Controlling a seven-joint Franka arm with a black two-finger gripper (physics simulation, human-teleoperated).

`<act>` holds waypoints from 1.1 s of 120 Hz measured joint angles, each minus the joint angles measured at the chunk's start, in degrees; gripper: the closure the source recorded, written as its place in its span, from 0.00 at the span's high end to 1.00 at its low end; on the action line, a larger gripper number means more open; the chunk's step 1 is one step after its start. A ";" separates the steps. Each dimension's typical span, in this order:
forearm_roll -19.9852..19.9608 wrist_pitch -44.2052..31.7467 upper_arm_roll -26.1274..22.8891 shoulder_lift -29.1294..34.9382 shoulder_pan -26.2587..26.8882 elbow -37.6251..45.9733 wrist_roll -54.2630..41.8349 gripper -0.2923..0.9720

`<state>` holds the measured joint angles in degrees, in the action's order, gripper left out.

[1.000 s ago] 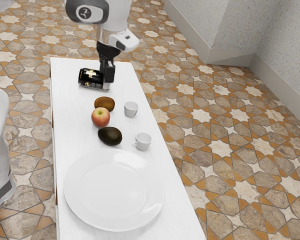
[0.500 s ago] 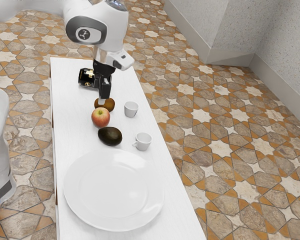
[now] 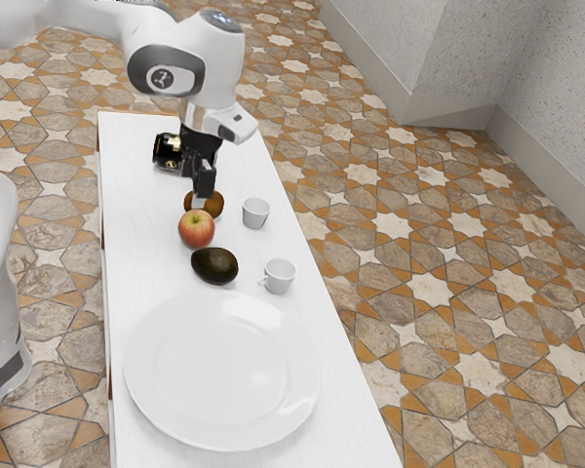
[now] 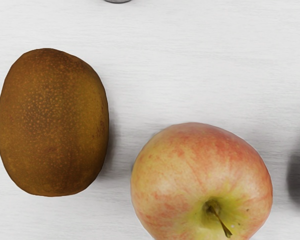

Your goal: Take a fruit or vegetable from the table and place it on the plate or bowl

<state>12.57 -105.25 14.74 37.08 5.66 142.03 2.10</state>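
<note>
Pincer [image 3: 205, 187] hangs just above the kiwi [image 3: 211, 207], pointing straight down at the counter [image 3: 136, 224]; from the side camera I see it as one dark block, so I cannot tell whether it is wide or narrow. It carries nothing that I can make out.

On the exterior view, the kiwi lies on the white counter with the red-and-yellow apple [image 3: 196, 228] just beside it, toward the plate. Next along that line sits a dark avocado [image 3: 214, 265], close to the apple but apart from it. The large white plate [image 3: 222, 369] is well apart from the kiwi, at the near end of the counter, past the avocado. A black can [image 3: 169, 151] lies on its side behind the arm's hand. Two small white cups stand toward the exterior view's right: one [image 3: 256, 212] beside the kiwi, the other [image 3: 278, 276] beside the avocado.

My wrist camera looks down on the brown, speckled kiwi [image 4: 52, 121] and the apple [image 4: 201, 180], stem up, side by side with a strip of bare counter [image 4: 200, 60] between them.
</note>
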 joint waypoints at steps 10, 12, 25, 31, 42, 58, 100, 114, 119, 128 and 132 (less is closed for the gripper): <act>0.13 -0.86 0.02 -0.09 0.09 0.66 0.09 0.77; 0.15 -1.02 0.02 -0.14 0.10 0.75 0.10 0.77; 0.22 -1.90 0.03 -0.39 0.13 1.57 0.20 0.77; 0.24 -2.29 0.03 -0.41 0.13 1.95 0.24 0.77; 0.25 -2.54 0.02 -0.40 0.14 2.22 0.29 0.77; 0.25 -2.55 0.03 -0.43 0.19 2.48 0.32 0.77; 0.18 -2.87 0.02 -0.87 0.31 2.98 0.38 0.77; 0.07 -3.13 0.03 -1.36 0.31 3.42 0.39 0.77; 0.03 -3.21 0.03 -1.43 0.31 3.50 0.40 0.77; -0.04 -3.52 0.03 -1.59 0.31 3.76 0.41 0.77; -0.07 -3.70 0.03 -1.75 0.31 3.86 0.41 0.77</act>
<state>12.50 -108.95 14.77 35.33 5.98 145.89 2.51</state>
